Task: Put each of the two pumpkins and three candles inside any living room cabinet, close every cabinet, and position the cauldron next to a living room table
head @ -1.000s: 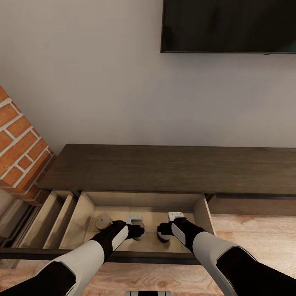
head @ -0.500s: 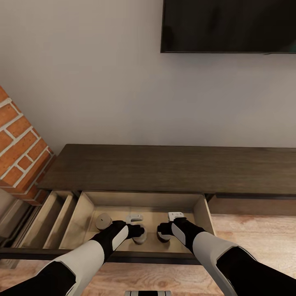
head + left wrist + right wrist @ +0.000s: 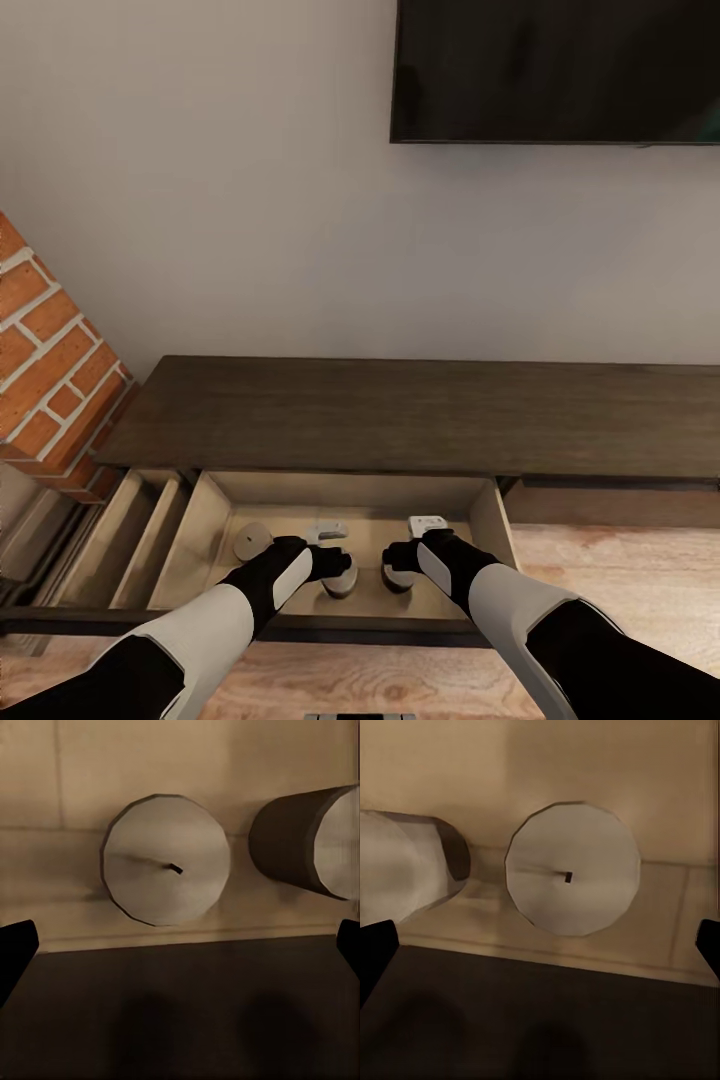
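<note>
The dark brown cabinet (image 3: 420, 415) has a drawer (image 3: 492, 520) pulled out. Three candles stand on the drawer floor: one at the left (image 3: 252, 540), one under my left wrist (image 3: 341, 582) and one under my right wrist (image 3: 396, 578). My left gripper (image 3: 334, 560) hangs open above the middle candle (image 3: 166, 870), its fingertips (image 3: 15, 952) wide apart, and a darker candle (image 3: 304, 840) stands beside it. My right gripper (image 3: 402, 558) is open over the right candle (image 3: 572, 877), with a neighbouring candle (image 3: 405, 862) close by. The pumpkins, cauldron and table are out of view.
A second drawer (image 3: 140, 530) stands open further left, next to a brick column (image 3: 50, 390). A black TV (image 3: 560, 70) hangs on the wall above. Wooden floor (image 3: 620, 560) lies to the right of the drawer and in front of it.
The candle under my left gripper has dropped from between the fingers onto the drawer floor and the left gripper has opened. The head camera has shifted slightly; the right arm has stayed put.
</note>
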Motion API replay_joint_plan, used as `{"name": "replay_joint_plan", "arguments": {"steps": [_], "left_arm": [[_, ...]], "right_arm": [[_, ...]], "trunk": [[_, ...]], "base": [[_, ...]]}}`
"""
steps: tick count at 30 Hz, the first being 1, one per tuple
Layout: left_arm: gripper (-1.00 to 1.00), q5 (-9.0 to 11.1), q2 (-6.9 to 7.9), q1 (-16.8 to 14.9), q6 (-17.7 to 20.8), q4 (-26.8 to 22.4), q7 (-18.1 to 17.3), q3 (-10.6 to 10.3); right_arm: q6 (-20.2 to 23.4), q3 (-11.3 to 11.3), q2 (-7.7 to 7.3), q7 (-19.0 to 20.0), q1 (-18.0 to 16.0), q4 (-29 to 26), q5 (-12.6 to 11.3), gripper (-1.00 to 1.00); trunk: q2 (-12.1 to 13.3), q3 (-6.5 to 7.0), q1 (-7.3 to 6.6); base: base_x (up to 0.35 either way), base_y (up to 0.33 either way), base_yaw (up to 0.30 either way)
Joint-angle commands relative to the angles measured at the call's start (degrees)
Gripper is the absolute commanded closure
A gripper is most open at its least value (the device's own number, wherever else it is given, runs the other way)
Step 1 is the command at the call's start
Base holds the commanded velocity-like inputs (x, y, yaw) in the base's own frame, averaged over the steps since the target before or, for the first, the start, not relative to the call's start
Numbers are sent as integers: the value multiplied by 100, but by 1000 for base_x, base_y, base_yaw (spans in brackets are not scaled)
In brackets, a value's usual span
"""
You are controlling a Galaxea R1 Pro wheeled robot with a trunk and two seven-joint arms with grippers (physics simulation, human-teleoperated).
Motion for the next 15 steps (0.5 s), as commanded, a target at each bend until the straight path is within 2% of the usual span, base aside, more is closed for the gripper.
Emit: {"name": "replay_joint_plan", "arguments": {"steps": [1,6,12,15], "left_arm": [[-100,54,0,-2,38,-9,47,-25],[-100,47,0,0,306,-28,53,-33],[-100,46,0,1,390,-40,59,-34],[-100,41,0,1,553,-42,62,-34]], "right_arm": [[27,42,0,-39,-2,-9,-60,-100],[33,38,0,-50,-2,-9,-60,-100],[35,34,0,-60,-2,-9,-67,-100],[36,37,0,-61,-2,-9,-63,-100]], "trunk": [[40,15,-23],[241,104,-133],[481,212,-265],[601,266,-331]], "base": [[0,0,0],[0,0,0],[0,0,0],[0,0,0]]}}
